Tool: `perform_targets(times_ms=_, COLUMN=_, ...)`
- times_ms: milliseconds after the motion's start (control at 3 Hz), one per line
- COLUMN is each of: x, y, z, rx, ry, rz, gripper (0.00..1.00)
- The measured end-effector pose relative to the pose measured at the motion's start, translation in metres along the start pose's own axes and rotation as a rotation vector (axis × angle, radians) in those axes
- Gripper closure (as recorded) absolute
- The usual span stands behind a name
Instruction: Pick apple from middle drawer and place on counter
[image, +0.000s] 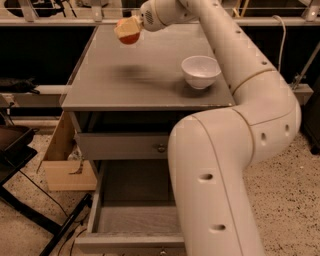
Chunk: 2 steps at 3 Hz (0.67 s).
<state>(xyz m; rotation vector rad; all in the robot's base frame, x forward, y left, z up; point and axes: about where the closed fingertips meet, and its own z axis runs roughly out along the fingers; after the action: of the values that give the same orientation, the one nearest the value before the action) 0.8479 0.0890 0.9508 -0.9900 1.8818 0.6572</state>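
— Speckled floor (15, 237) is seen round the grey cabinet. What is found at the far left?

— A black frame (30, 210) is seen low down, and a cardboard box (62, 165) is set just beside the cabinet's left side.

— And the pincer?

— The pincer (127, 30) is seen above the rear left part of the worktop (140, 85), near its left edge. Its fingers (123, 27) are closed round the apple (131, 38), with only the fruit's width left between them. The apple is gripped and held clear of the surface, and a soft shadow is cast on the grey top below it.

— How much room is left around it?

— Bare worktop is seen beneath and in front of the apple, out to the thin front edge. A white bowl (200, 71) is stood to the right, well apart from the apple and near the right edge.

— And lower down?

— A partly open drawer with a small knob is seen under the worktop. Below it the middle drawer (135, 220) is pulled out, and its plain grey floor is exposed. Its right part is hidden by the white arm (225, 165), by which the right foreground is filled.
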Motion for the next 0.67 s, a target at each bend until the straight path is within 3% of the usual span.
perform_targets(times_ms=333, x=0.041, y=-0.042, z=0.044, rx=0.105, ry=0.087, rz=0.067, gripper=1.00)
perform_targets(times_ms=667, x=0.065, y=-0.064, z=0.065, rx=0.159, ry=0.111, rz=0.095, gripper=1.00)
